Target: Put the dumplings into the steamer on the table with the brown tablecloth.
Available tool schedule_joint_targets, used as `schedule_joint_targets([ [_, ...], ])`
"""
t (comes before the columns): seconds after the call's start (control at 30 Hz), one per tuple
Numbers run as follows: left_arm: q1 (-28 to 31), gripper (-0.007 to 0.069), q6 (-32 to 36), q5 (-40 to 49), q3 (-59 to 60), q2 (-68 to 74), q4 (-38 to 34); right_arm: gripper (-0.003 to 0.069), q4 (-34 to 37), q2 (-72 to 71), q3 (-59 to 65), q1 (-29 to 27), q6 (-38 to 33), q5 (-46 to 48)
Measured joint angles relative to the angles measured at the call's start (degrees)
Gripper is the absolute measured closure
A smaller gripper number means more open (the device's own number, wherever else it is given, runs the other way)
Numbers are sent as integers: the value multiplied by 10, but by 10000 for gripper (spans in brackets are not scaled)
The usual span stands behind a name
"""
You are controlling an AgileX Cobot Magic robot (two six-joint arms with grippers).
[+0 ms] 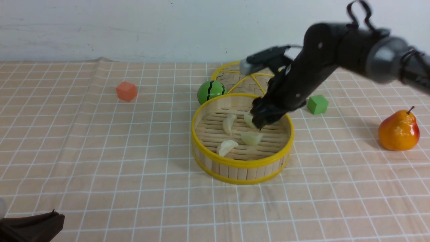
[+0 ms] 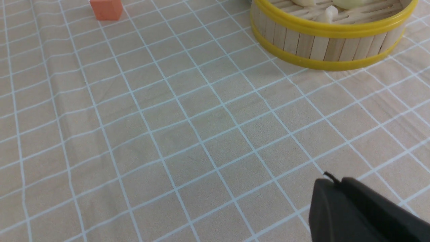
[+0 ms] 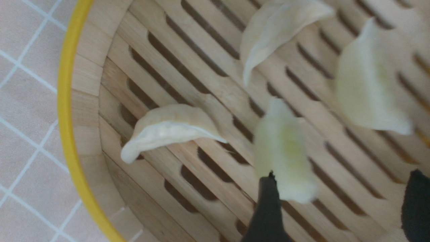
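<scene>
The steamer [image 1: 235,168] stands mid-table on the brown tablecloth [image 1: 100,151]. Several dumplings lie on its slatted floor, among them one [image 1: 229,123], another [image 1: 252,137] and a third [image 1: 226,147]. My right gripper [image 1: 260,122] hangs above the steamer's far side, open. In the right wrist view its fingers [image 3: 267,208] stand wide apart [image 3: 341,201]. A blurred dumpling [image 3: 285,154] sits loose just off one fingertip, with nothing gripping it. My left gripper [image 2: 332,183] is shut and empty, over the cloth near the front left corner [image 1: 33,225].
A flat woven disc [image 1: 242,79] lies behind the steamer, with a green ball [image 1: 211,91] beside it. An orange cube [image 1: 126,90] sits at the far left, a green cube [image 1: 317,104] right of the steamer and a pear [image 1: 399,131] at the far right.
</scene>
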Motion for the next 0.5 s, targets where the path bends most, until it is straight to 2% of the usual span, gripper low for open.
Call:
schedule_joint_targets([
  [0.1, 0, 606, 0, 1, 0, 0, 0, 162, -86, -84, -93, -16, 42, 119],
  [0.23, 0, 606, 0, 1, 0, 0, 0, 267, -138, -201, -139, -40, 59, 155],
  [0.27, 0, 606, 0, 1, 0, 0, 0, 311, -137, -246, -140, -47, 66, 163],
  [0.3, 0, 606, 0, 1, 0, 0, 0, 319, -135, -252, -138, -48, 67, 163],
  [0.33, 0, 606, 0, 1, 0, 0, 0, 376, -125, -290, -130, -55, 70, 166],
  [0.37, 0, 606, 0, 1, 0, 0, 0, 401, -117, -316, -119, -56, 73, 167],
  [0.43, 0, 605, 0, 1, 0, 0, 0, 500, -82, -388, -69, -57, 78, 168],
  [0.47, 0, 605, 0, 1, 0, 0, 0, 508, -78, -402, -57, -57, 78, 169],
  [0.5, 0, 603, 0, 1, 0, 0, 0, 566, -46, -458, 6, -57, 77, 167],
])
